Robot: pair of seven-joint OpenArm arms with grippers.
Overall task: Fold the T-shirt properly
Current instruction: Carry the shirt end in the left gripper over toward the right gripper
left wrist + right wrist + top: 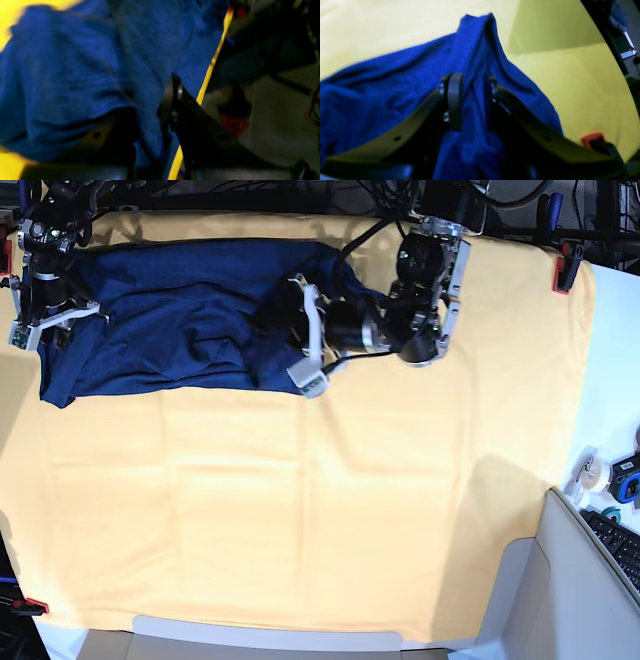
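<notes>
T-shirt: the dark navy T-shirt (180, 315) lies bunched along the far side of the table, on the yellow cloth (320, 500), stretched sideways between the two arms, with folds and ridges across its middle.
Left gripper: in the base view the left gripper (292, 340) is raised at the shirt's right end, its white-trimmed fingers (312, 375) pointing toward the fabric; in the left wrist view (150, 110) blue fabric drapes over and between the dark fingers, and the jaws are pressed together on a fold of the T-shirt (100, 62).
Right gripper: the right gripper (45, 320) sits at the shirt's left end near the table edge; the right wrist view (472, 100) shows its two black pads (455, 100) standing a little apart with a ridge of the T-shirt (475, 50) running up between them, so it does not grip the fabric.
Cloth: the yellow cloth covers nearly the whole tabletop, showing faint crease lines; the near half carries nothing but its own wrinkles.
Clamps: a red clamp (562, 270) grips the cloth at the far right corner, and another red clamp (30, 607) sits at the near left corner.
Side clutter: a keyboard (620, 545) and a roll of tape (592, 472) lie off the cloth at the right.
</notes>
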